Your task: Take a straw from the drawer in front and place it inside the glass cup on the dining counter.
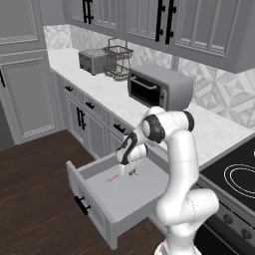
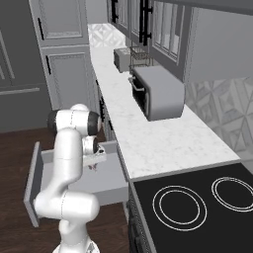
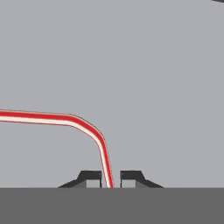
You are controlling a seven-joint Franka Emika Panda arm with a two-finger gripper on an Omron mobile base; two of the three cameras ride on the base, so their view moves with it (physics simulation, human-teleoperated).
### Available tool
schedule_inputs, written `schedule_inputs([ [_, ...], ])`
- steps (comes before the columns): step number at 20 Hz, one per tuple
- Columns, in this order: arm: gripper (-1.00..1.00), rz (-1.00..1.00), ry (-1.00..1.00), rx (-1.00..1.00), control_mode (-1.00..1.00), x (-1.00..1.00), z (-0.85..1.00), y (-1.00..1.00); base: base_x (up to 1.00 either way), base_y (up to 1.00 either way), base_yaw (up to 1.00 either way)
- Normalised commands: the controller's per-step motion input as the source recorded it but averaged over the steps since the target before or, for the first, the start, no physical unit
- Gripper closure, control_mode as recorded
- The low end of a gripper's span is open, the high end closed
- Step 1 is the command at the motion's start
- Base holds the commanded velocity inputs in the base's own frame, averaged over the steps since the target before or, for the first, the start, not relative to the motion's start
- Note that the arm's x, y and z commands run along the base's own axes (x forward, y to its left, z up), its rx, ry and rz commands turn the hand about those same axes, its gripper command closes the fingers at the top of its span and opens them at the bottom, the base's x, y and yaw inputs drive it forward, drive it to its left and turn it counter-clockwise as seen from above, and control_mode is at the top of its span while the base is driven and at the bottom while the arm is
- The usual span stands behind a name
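The grey drawer (image 1: 129,199) stands pulled out below the counter, plain grey inside. A thin red straw (image 3: 65,120) lies on its floor, bent near one end, and its short tip runs between my two fingertips (image 3: 91,179). My gripper (image 3: 110,180) is partly open around that tip, hand pointing down into the drawer. In the left base view the gripper (image 1: 130,173) hangs low over the drawer with the straw (image 1: 113,179) showing as a faint red line to its left. From the right base view the gripper (image 2: 92,167) sits inside the drawer (image 2: 34,183) behind my arm.
A toaster oven (image 1: 159,87), a toaster (image 1: 92,61) and a wire basket (image 1: 118,62) stand on the marble counter (image 1: 209,132) behind the drawer. A black cooktop (image 2: 197,207) lies to the right. Dark wood floor (image 1: 40,199) spreads left of the drawer front.
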Motion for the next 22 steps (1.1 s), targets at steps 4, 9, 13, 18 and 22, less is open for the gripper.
schedule_inputs([
  [4, 1.0, 0.0, -0.15, 0.0, -1.0, -0.64, 0.83, 0.0, 0.0, 0.0, 0.0],
  [9, 1.0, -0.01, -0.14, 0.03, -1.0, -0.55, 1.0, 0.0, 0.0, 0.0, 0.0],
  [13, 1.0, -0.03, -0.04, 0.07, -1.0, -0.17, 1.0, 0.0, 0.0, 0.0, 0.0],
  [18, 1.0, -0.04, 0.0, 0.11, -1.0, 0.01, 1.0, 0.0, 0.0, 0.0, 0.0],
  [22, 1.0, -0.06, 0.0, 0.09, -1.0, 0.06, 1.0, 0.0, 0.0, 0.0, 0.0],
])
